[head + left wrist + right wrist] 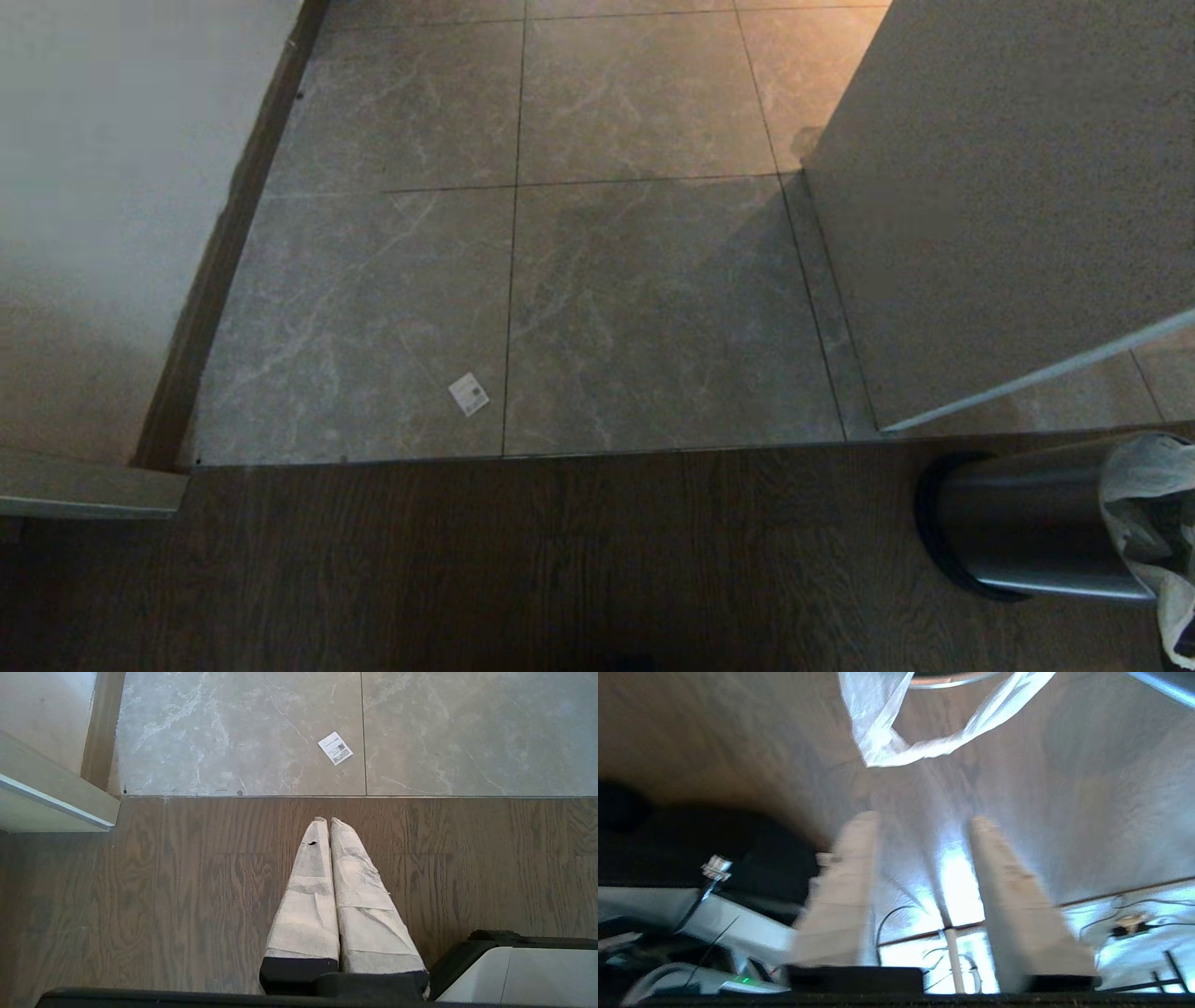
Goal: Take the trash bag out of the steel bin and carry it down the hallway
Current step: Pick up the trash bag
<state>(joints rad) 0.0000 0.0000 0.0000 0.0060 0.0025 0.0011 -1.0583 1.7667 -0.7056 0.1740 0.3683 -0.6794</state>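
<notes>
Nearest the head camera, dark wooden floor (523, 569), running up to a straight edge where grey marble-veined tiles (653, 308) began. At the far lower right of that view, the steel bin (1027, 532), standing on the wood close to the tile edge, black ring at its foot. Over its top, crumpled and spilling down the side, the trash bag (1144, 504): white, thin, semi-transparent. Still in the bin, by the look of it, not lifted clear.

Seen from the right wrist, the right gripper (924, 821) with jaws spread apart, nothing between them. Beyond the tips, apart from them, a loop of the bag's white plastic handle (896, 746) hanging free, with a curved steel edge just behind it. No contact visible between fingers and plastic.

Seen from the left wrist, the left gripper (325, 821) with jaws pressed together, empty, pointing down at the wood, well away from the bin. Parked, apparently. On the tiles, a small white label (469, 393) lying near a grout line.

Judged from this: removal not yet done. Bag unheld, bin still lined. Left to do: close the right jaws on that handle loop, draw the bag up and out, then carry it along the hallway. Thin plastic likely to slip or tear under a poor pinch.
</notes>
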